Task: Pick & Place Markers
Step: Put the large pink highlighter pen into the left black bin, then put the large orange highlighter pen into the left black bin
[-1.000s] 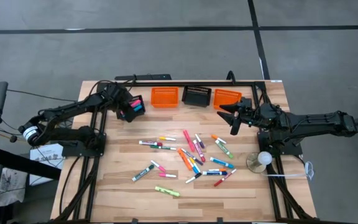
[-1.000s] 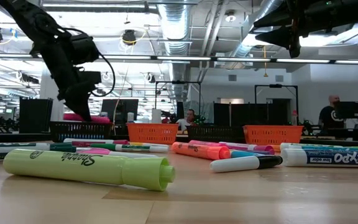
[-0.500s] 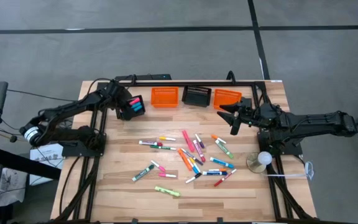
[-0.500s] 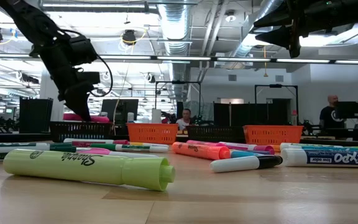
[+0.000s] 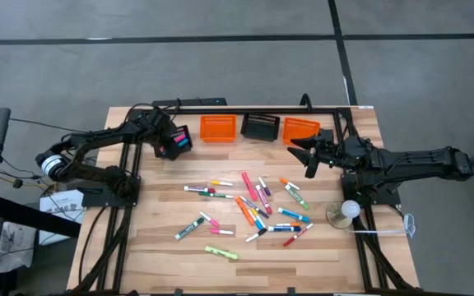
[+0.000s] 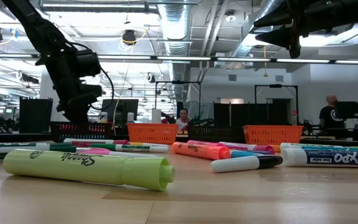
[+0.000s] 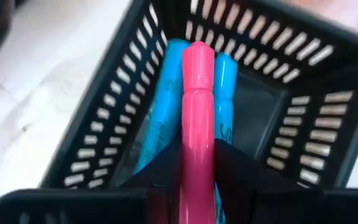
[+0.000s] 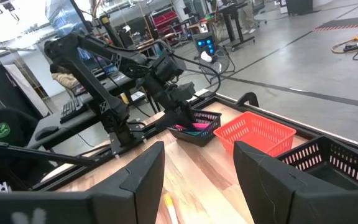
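Note:
A black slatted basket (image 5: 177, 141) stands at the table's far left with two blue markers (image 7: 166, 106) lying in it. My left gripper (image 7: 197, 163) hangs over its opening, shut on a pink marker (image 7: 197, 93) whose free end reaches down into the basket. Many more markers (image 5: 252, 205) lie scattered flat on the middle of the table. My right gripper (image 5: 307, 156) hovers open high at the far right, near an orange basket (image 5: 301, 129), with nothing between its fingers. My left gripper pinches the pink marker's barrel (image 7: 197, 146) between its two fingers (image 7: 157, 177). The fingers slant steeply down from above, and the marker runs along them, sticking out ahead. Its free end (image 7: 199, 53) is inside the basket, over the blue markers; whether it touches them I cannot tell.
Another orange basket (image 5: 217, 127) and a second black basket (image 5: 261, 126) stand in a row along the far edge. A round stand with a white ball (image 5: 346, 212) sits at the right. A yellow-green highlighter (image 6: 89, 167) lies nearest the front edge. People sit beyond the table.
My left gripper has sunk toward the black basket at the far left, still shut on the pink marker, bringing the marker's free end down into the basket.

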{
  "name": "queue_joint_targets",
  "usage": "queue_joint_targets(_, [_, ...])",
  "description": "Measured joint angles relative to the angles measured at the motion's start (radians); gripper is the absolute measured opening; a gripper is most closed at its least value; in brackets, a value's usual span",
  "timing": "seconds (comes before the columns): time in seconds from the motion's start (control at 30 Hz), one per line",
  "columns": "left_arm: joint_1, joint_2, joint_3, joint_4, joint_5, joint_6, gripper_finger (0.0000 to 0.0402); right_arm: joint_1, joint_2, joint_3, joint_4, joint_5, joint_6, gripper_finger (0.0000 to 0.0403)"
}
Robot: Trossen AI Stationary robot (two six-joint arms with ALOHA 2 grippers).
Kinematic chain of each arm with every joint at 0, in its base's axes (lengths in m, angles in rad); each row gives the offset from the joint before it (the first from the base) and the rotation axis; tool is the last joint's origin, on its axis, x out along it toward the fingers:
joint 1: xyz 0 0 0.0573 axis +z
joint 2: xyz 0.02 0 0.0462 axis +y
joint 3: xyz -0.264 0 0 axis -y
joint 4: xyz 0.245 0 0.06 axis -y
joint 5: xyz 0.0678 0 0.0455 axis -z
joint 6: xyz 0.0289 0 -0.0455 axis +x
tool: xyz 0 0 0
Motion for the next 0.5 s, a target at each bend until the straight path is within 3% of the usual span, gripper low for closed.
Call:
queue_joint_targets(0.2, [0.0,0.0,0.0,0.022,0.0,0.0,0.0101,0.0,0.0,0.0,0.0,0.0,0.0,0.0184])
queue_joint_targets(0.5, [0.0,-0.003,0.0,0.024,0.0,-0.028,0.0193,0.0,0.0,0.0,0.0,0.0,0.0,0.0184])
